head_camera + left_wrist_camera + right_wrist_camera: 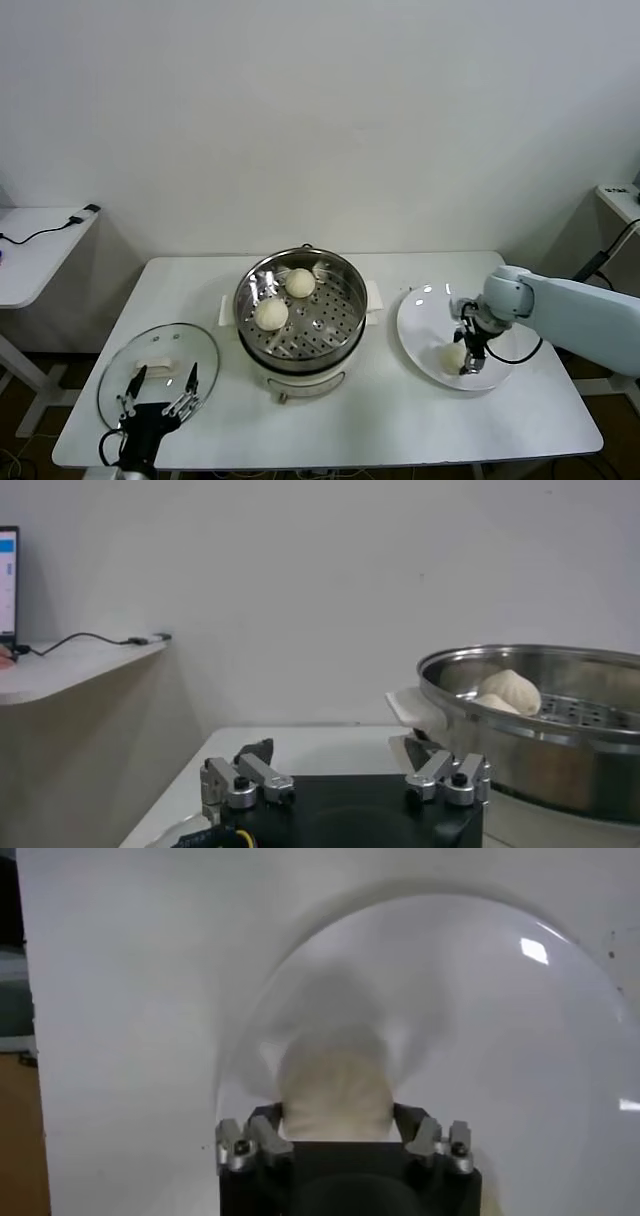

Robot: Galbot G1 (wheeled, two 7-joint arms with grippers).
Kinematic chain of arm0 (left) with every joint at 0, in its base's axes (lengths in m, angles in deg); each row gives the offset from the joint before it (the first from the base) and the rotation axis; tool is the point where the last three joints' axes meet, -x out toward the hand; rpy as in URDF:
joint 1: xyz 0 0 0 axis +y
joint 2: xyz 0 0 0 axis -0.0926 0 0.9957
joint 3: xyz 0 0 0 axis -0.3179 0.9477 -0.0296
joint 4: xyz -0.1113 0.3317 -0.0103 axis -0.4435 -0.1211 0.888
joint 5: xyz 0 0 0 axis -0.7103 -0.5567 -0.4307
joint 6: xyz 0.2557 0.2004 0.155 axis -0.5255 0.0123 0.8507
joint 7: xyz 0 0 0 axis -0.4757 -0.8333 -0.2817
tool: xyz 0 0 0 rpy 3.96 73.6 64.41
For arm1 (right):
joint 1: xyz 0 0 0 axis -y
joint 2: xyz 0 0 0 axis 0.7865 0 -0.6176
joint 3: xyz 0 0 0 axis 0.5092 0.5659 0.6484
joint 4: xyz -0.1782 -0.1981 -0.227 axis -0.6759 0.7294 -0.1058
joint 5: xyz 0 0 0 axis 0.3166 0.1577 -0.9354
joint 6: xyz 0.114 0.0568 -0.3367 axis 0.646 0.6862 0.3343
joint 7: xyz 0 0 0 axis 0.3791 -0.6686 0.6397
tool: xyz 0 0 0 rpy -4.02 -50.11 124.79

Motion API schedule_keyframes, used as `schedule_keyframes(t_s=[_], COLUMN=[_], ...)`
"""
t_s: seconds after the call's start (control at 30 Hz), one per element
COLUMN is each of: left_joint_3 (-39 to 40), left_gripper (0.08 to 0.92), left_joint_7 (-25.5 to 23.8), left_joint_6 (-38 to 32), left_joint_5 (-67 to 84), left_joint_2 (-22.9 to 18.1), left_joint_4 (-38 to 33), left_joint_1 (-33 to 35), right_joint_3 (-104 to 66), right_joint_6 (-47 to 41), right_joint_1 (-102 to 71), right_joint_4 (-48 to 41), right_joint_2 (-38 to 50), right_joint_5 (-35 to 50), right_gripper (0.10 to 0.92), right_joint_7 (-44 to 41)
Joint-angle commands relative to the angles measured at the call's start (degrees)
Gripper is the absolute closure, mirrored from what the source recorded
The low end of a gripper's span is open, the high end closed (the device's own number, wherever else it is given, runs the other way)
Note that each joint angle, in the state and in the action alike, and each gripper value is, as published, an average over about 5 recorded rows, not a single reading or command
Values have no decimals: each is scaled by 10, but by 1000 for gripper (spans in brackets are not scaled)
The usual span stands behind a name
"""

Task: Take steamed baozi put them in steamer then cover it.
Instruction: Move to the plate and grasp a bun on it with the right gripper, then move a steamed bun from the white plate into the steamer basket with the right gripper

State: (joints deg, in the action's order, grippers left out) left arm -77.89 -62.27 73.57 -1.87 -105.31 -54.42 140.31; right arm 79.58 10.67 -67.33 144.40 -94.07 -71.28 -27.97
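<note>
Left gripper (160,386) over cover (190,345), steamer (345,285) beside, plate (418,312) right

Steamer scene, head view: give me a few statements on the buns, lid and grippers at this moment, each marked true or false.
1. Two baozi lie in the steamer. True.
2. The cover sits on the steamer. False: it lies flat on the table to the steamer's left, and the steamer is uncovered.
3. The right gripper is down at a baozi on the white plate, a finger on each side. True.
4. The left gripper holds the cover's handle. False: it hovers open at the cover's near edge, gripping nothing.
5. The plate carries three buns. False: only one shows there.
</note>
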Motion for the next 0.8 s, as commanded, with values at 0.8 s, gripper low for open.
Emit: schedule_keyframes(t_s=[0.8], left_joint_3=[5], left_gripper=[177], left_joint_7=[0], left_joint_6=[3], left_joint_5=[-14], left_joint_2=[-1], left_joint_4=[0], left_joint_1=[-3], right_joint_3=[86], right_joint_6=[409], right_joint_1=[478], right_joint_4=[193], right_joint_2=[-317], right_joint_5=[30], right_gripper=[367], right_joint_7=[-107])
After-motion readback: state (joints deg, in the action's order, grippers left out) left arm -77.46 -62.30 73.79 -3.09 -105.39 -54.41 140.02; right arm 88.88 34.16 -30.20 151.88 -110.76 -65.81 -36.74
